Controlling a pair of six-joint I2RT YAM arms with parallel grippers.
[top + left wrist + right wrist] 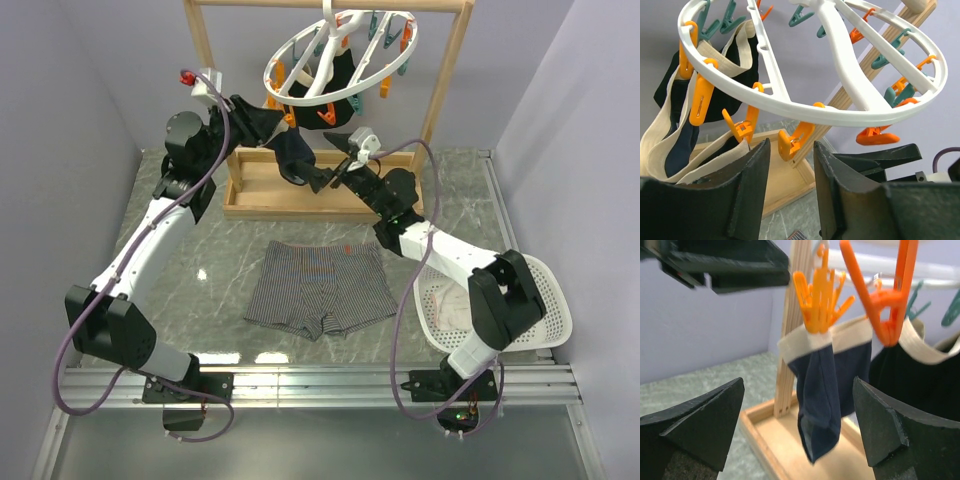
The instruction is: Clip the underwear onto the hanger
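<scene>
Two arms: both are raised at the far side under the hanger (855, 82), which hangs from the wooden frame (447, 80).
Left fingers (752, 190): a narrow gap, one finger on either side of an orange pin (795, 142) on the ring's rim. I cannot tell whether they press it.
Right fingers (705, 415): wide apart and holding nothing, facing a dark garment (822, 390).
Underwear (320, 285): the dark garment with the cream band, hanging from the hanger's orange pins close to both sets of fingers. Its waistband (322, 246) is at the top and its legs hang down.
Handling: soft, light and limp. It will likely sag and fold where unclipped, and the thin cloth may slip from a shallow pinch.
Where to hold: probably best at the waistband, the thickest edge, near one corner. That leaves a stretch of band free to feed into a pin.
Hanger load: the dark garment is clipped by its cream band under orange pins on the left side. Teal and orange pins on the right appear free.
Basket (555, 300): white, on the right near the right arm's base, holding a pinkish-white cloth (455, 310).
Stage: the underwear is already up at the hanger and partly clipped.
</scene>
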